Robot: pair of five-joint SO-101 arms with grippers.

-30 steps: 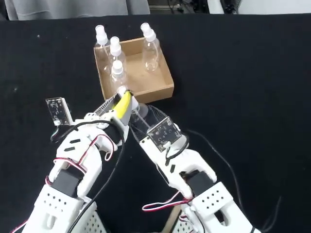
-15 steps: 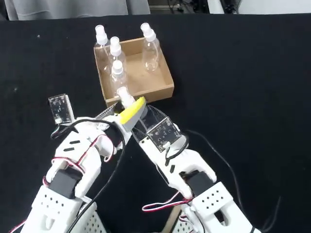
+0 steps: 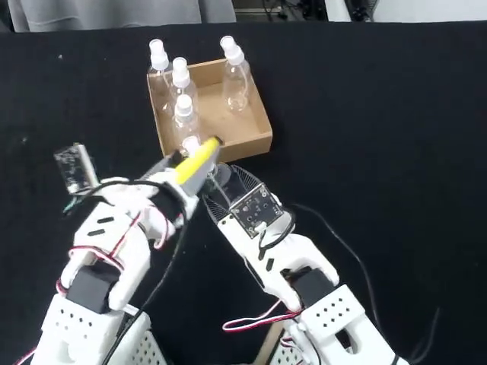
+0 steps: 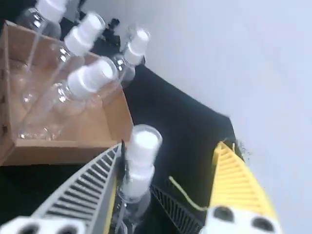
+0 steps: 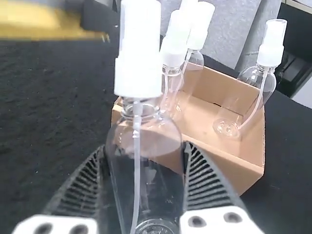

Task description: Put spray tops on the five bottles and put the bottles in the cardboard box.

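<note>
This is a robotics lab bench. A tabletop (image 3: 396, 114) draped in plain black cloth carries 2 white 3D-printed arms, the left arm (image 3: 106, 258) and the right arm (image 3: 304, 281). They have loose red and white wires (image 3: 251, 322) and bare camera boards (image 3: 255, 209) at the wrists. The ribbed, printed left claw (image 4: 170, 146) has a yellow finger. The right claw (image 5: 144, 148) clamps a clear bottle (image 5: 146, 131). Along the top edge of the high view are a grey curtain (image 3: 106, 11) and tangled cables (image 3: 281, 9).

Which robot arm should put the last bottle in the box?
Right. The right gripper is shut on the bottle, close by the cardboard box. The left gripper is open, holding nothing.
</note>
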